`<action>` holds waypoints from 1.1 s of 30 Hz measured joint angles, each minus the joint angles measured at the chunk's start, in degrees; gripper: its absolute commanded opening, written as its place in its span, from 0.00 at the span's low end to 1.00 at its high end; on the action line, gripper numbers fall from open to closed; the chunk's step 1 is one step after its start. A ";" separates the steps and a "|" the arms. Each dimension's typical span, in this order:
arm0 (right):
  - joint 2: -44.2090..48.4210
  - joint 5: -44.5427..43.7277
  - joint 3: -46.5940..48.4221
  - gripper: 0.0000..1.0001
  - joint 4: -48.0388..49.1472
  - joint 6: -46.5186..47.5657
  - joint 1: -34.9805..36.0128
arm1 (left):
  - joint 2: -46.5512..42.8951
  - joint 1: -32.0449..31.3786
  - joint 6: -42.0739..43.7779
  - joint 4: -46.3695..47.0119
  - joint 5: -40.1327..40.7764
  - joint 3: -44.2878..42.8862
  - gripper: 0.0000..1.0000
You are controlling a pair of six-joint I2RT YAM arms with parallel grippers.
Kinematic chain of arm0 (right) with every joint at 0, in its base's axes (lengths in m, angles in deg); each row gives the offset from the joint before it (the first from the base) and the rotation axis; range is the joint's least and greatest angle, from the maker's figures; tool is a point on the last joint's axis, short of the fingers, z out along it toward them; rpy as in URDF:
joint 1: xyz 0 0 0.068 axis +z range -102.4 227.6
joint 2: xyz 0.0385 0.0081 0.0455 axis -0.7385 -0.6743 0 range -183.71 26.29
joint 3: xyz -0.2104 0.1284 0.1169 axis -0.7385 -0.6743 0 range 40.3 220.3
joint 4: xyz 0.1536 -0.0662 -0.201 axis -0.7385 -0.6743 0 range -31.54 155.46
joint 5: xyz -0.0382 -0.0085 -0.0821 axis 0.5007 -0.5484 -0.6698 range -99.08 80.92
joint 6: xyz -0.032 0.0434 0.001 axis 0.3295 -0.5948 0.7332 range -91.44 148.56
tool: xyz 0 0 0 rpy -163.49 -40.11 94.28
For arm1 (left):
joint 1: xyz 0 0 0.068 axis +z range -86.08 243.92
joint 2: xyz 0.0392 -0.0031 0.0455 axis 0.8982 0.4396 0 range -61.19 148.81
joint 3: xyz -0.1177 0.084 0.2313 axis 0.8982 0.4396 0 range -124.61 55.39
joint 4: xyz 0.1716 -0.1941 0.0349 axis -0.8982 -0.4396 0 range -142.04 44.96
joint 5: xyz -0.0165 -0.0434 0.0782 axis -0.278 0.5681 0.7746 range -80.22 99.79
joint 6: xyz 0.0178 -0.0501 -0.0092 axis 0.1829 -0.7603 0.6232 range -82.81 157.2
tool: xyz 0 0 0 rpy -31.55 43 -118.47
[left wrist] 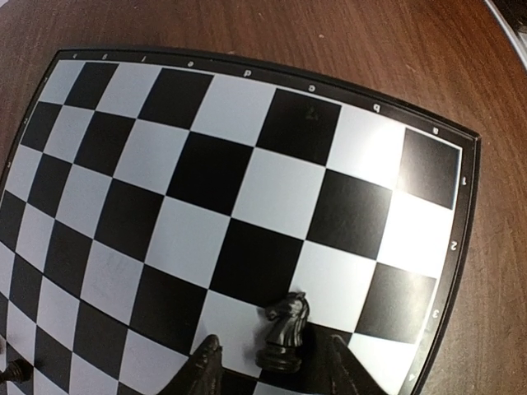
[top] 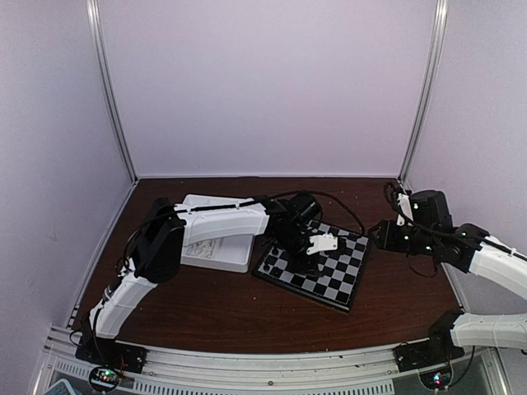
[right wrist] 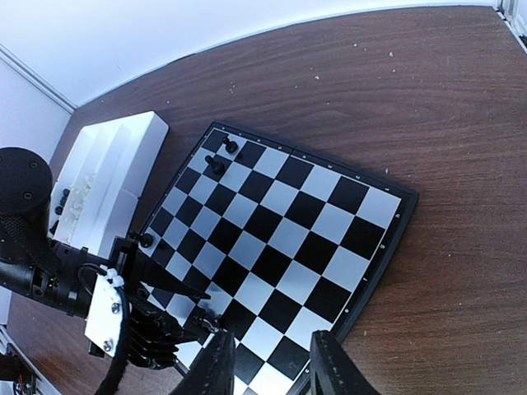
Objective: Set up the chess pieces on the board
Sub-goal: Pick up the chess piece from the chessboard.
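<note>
The board (top: pixel 333 276) lies right of the table's middle, and most of its squares (left wrist: pixel 247 189) are bare. A black knight (left wrist: pixel 284 333) stands upright on it near the middle of one edge. My left gripper (left wrist: pixel 274 346) is open and straddles the knight, with a small gap showing on each side of it. In the top view the left gripper (top: pixel 309 259) hangs low over the board's left part. Three more black chess pieces (right wrist: pixel 217 164) stand along the board's (right wrist: pixel 280 222) left edge. My right gripper (right wrist: pixel 273 339) is open and holds nothing, raised above the board's right side.
A white divided tray (top: pixel 216 251) sits against the board's left edge, with small pieces in its compartments (right wrist: pixel 70 206). Bare brown tabletop (right wrist: pixel 428 123) surrounds the board. White walls enclose the table on three sides.
</note>
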 measured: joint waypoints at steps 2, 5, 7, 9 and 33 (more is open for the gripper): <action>-1.33 0.72 0.00 0.34 0.42 0.00 0.00 | 0.04 0.00 0.00 0.00 0.07 0.00 0.40; -2.89 1.84 0.00 0.34 1.01 -0.07 0.00 | 0.04 0.00 -0.02 0.00 0.09 0.00 0.38; -3.45 2.51 0.00 0.34 1.36 -0.07 0.00 | 0.07 0.00 -0.04 0.00 0.13 0.00 0.36; -3.87 3.23 0.00 0.34 1.62 -0.07 0.00 | 0.15 0.00 -0.07 0.00 0.13 0.00 0.36; -6.16 8.68 -2.89 0.34 5.81 -3.08 0.00 | 0.48 0.00 -3.13 2.64 -0.02 1.62 0.08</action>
